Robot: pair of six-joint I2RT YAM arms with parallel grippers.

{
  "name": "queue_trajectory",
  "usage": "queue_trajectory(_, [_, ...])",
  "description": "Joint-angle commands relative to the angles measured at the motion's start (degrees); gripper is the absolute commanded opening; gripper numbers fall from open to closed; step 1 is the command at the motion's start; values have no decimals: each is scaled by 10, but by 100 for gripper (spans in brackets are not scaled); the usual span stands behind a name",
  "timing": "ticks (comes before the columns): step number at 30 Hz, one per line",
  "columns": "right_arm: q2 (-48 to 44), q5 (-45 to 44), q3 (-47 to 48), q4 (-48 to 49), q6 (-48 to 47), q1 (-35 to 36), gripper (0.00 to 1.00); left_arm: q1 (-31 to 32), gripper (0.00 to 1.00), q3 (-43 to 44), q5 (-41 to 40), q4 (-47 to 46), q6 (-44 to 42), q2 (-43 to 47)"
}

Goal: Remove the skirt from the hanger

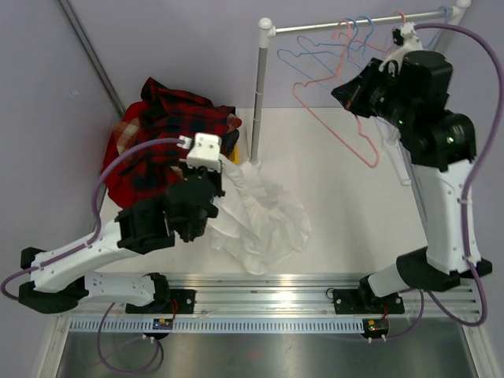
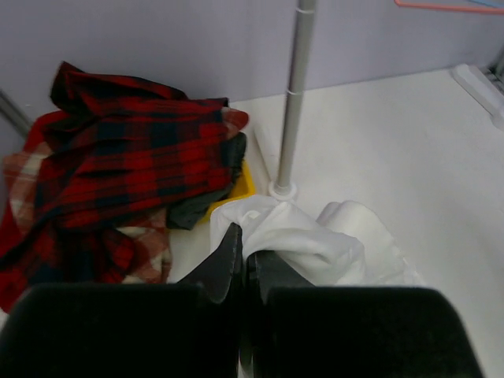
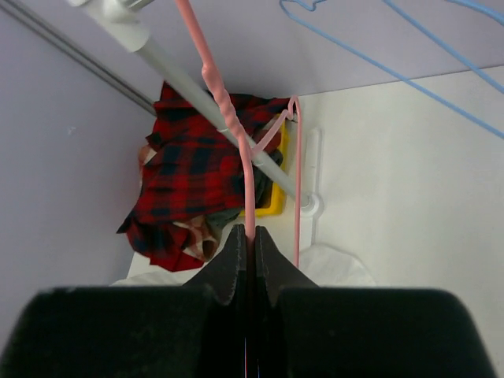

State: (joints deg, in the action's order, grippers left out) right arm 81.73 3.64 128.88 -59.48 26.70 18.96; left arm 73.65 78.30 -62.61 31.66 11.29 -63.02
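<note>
R hand (image 3: 247, 250) clamps pink hanger (image 3: 211, 79) w/ plaid pile (image 3: 197, 169) behind.

Soft matt white cloth skirt (image 1: 264, 220), woven plaid pile (image 1: 165, 126), perhaps plastic-coated pink hanger (image 3: 249, 205), smooth table (image 1: 346, 228)

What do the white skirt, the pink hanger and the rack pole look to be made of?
The white skirt looks like thin matte cloth: soft crumpled folds. The pink hanger seems thin wire, probably plastic-coated: smooth even colour, twisted neck. The rack pole looks like metal tube with a pale satin finish, though plastic cannot be ruled out.
</note>
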Motion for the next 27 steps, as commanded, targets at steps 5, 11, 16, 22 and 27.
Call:
queue_trajectory(5, [152,-68,84,141,-33,-5,0,-156,0,148,87,-25,-178,-9])
queue_trajectory(11, [241,-53,126,174,-30,-9,0,-254,0,363,166,-29,-260,-108])
queue_trajectory(16, [196,-39,46,235,-10,-10,0,-295,0,497,186,-22,-295,-205])
queue_trajectory(22, [156,0,37,237,5,-11,0,-332,0,525,209,-96,-359,-229])
queue_trajectory(27, [152,-16,59,250,-2,-15,0,-472,0,645,313,-60,-317,-305])
